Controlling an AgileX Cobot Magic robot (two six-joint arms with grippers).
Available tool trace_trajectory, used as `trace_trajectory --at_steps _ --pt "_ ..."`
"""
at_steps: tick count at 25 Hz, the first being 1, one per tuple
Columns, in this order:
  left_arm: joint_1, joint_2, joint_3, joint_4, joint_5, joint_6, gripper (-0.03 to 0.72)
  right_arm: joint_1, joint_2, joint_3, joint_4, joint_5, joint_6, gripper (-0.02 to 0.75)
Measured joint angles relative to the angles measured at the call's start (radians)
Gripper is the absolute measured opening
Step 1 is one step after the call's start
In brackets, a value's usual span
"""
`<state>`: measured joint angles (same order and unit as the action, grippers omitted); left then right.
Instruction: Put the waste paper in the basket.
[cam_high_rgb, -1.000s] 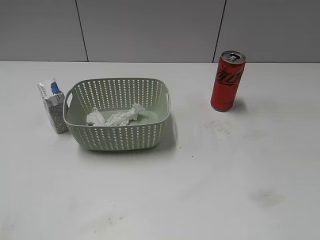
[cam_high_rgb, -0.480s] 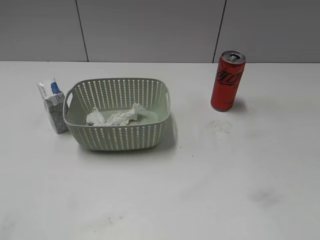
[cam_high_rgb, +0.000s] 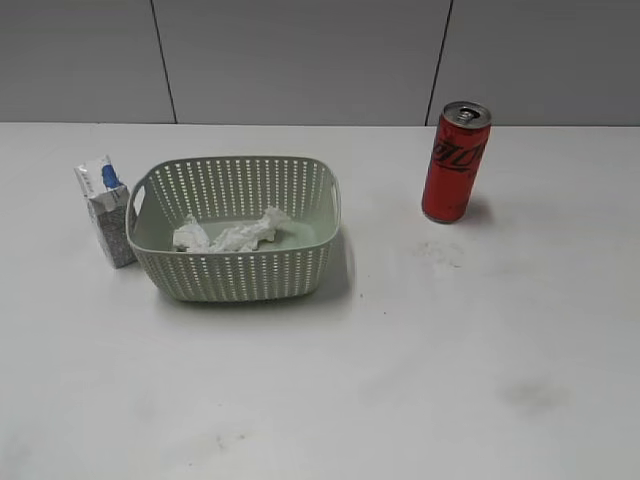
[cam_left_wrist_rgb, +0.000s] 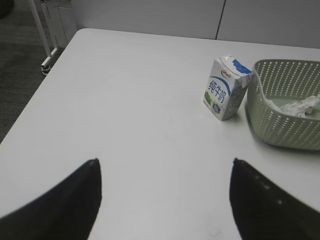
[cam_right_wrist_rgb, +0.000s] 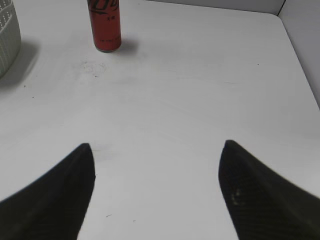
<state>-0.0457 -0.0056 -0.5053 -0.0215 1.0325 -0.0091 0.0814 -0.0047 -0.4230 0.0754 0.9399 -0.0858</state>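
A crumpled white waste paper (cam_high_rgb: 232, 235) lies inside the pale green perforated basket (cam_high_rgb: 236, 272) at the left middle of the table. The basket (cam_left_wrist_rgb: 280, 125) and paper (cam_left_wrist_rgb: 300, 106) also show at the right edge of the left wrist view. My left gripper (cam_left_wrist_rgb: 165, 162) is open and empty over bare table, well to the left of the basket. My right gripper (cam_right_wrist_rgb: 156, 146) is open and empty over bare table, to the right of the basket (cam_right_wrist_rgb: 7, 40). Neither gripper shows in the exterior view.
A small blue and white milk carton (cam_high_rgb: 106, 212) stands against the basket's left side; it also shows in the left wrist view (cam_left_wrist_rgb: 226, 88). A red soda can (cam_high_rgb: 456, 162) stands upright at the back right, also in the right wrist view (cam_right_wrist_rgb: 105, 25). The table's left edge (cam_left_wrist_rgb: 35, 95) and right edge (cam_right_wrist_rgb: 300, 65) are near.
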Motion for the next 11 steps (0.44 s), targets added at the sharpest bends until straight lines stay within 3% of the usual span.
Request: trace_trajectory --at_steps 11 --pt "0.0 0.0 0.0 0.0 0.0 -0.001 0.591 0.0 0.0 0.0 0.0 0.0 0.0 0.584"
